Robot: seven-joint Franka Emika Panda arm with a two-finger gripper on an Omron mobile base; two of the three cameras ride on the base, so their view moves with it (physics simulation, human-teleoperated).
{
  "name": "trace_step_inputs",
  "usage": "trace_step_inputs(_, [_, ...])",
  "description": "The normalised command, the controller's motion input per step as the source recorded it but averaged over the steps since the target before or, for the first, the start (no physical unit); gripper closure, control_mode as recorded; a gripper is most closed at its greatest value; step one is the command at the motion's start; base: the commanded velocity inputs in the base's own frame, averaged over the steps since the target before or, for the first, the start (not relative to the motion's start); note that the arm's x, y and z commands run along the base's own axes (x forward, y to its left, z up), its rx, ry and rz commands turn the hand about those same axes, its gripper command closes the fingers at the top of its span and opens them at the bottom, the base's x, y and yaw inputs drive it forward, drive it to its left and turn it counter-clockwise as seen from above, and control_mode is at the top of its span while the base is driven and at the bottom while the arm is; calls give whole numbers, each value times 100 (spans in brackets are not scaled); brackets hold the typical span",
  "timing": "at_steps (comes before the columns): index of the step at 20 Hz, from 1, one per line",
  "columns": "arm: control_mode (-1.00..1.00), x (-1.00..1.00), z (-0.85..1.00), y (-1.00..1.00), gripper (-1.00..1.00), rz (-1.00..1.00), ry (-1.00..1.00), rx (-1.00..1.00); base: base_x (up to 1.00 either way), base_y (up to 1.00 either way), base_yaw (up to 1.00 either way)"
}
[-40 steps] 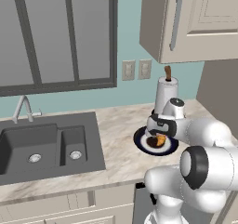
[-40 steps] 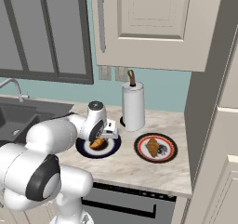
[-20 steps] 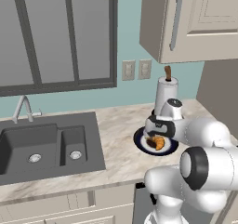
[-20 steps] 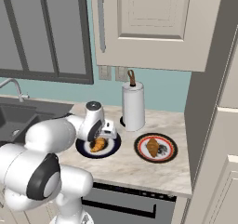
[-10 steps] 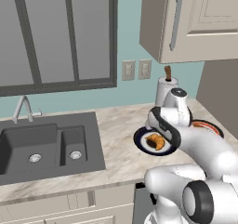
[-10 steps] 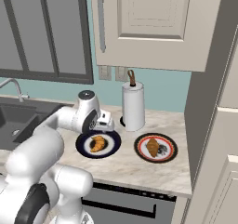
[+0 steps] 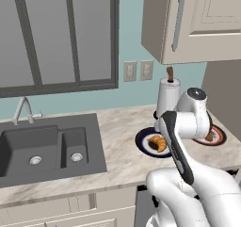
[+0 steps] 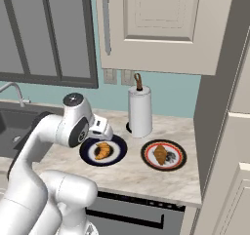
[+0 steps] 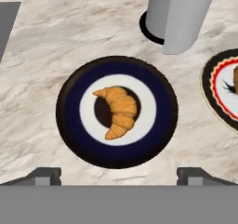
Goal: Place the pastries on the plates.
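Golden croissant lies on the navy plate below the empty, wide-apart jaws; retreat straight upward.

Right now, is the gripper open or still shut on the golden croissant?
Open. In the hand view the fingertips stand wide apart above the navy plate, and the golden croissant lies free at its centre.

Golden croissant on navy plate, arm btwn it & red-rimmed plate.
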Motion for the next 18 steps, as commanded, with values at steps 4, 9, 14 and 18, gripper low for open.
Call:
trace_step_inputs(4, [-100,-67,57,4,-100,-7,-4,0,0,0,0])
trace_step_inputs(9, [-100,-53,55,0,-100,-6,-4,0,0,0,0])
trace_step_inputs(14, [-100,-34,42,0,-100,-6,-3,0,0,0,0])
trace_step_inputs(18, [-100,-31,44,0,-100,-4,-5,0,0,0,0])
